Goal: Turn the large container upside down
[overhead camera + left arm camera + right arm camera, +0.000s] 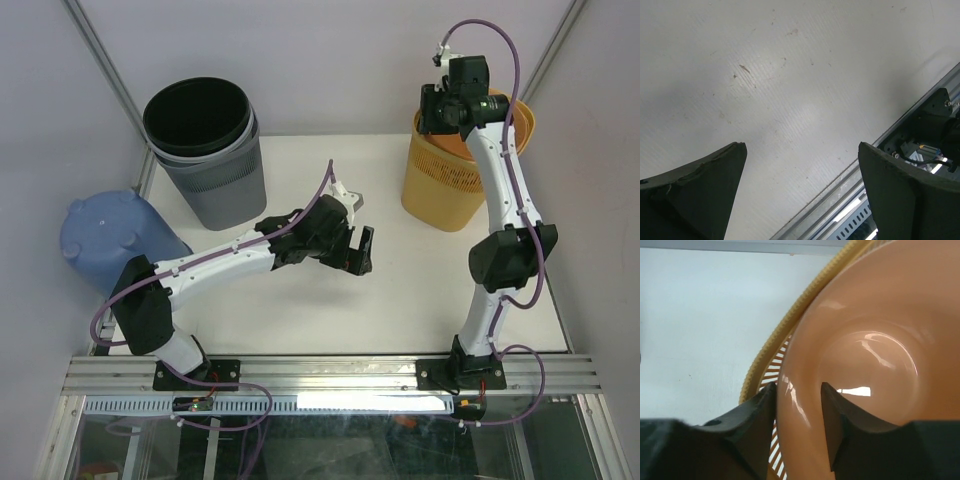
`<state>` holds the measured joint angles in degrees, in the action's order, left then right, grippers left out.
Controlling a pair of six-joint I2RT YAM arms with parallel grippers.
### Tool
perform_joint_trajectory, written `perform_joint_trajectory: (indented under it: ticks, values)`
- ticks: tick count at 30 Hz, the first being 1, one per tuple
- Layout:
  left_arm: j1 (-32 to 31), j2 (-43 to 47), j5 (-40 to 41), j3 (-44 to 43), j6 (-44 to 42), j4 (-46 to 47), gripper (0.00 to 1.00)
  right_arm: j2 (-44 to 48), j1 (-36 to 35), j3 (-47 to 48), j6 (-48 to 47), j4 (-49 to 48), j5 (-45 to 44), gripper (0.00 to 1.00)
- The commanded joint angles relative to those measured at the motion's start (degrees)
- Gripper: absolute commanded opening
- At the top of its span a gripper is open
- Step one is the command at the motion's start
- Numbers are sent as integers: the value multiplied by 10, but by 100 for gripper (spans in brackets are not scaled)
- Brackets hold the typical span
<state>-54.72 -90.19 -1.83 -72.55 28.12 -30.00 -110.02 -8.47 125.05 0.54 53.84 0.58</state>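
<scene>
An orange container [522, 122] sits nested inside a yellow slatted basket [440, 190] at the back right of the table. In the right wrist view its glossy inside [870, 365] fills the frame, with the basket's slats [771, 375] beside it. My right gripper [797, 385] is closing on the orange rim, one finger outside and one inside; from above it [447, 122] is over the basket's left side. My left gripper [362, 250] is open and empty, low over the middle of the table [790, 75].
Stacked grey bins [205, 150] stand upright at the back left. A blue bin [110, 230] lies bottom-up at the far left edge. The metal front rail [880, 200] shows under my left fingers.
</scene>
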Motion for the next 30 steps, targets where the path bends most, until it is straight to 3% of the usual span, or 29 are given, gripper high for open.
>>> perform_joint_trajectory:
  ticks: [1, 3, 8, 15, 24, 30]
  values:
    - [-7, 11, -10, -5, 11, 28, 99, 12, 3, 19, -15, -12, 16, 35]
    - [-8, 9, -10, -7, 10, 28, 99, 19, 3, 24, -15, -13, 12, 20]
    - [-8, 4, -11, -8, 11, 28, 99, 41, 2, 64, -15, -16, 0, 0]
    - [-11, -20, -40, -15, 11, 30, 99, 88, 2, 119, -37, -42, -18, 0]
    - [-12, -37, -53, -35, 14, 40, 99, 187, -11, 122, -70, -106, -22, 0]
    - [-11, -29, -37, -51, 5, 39, 99, 292, -13, 86, -43, -205, 41, 0]
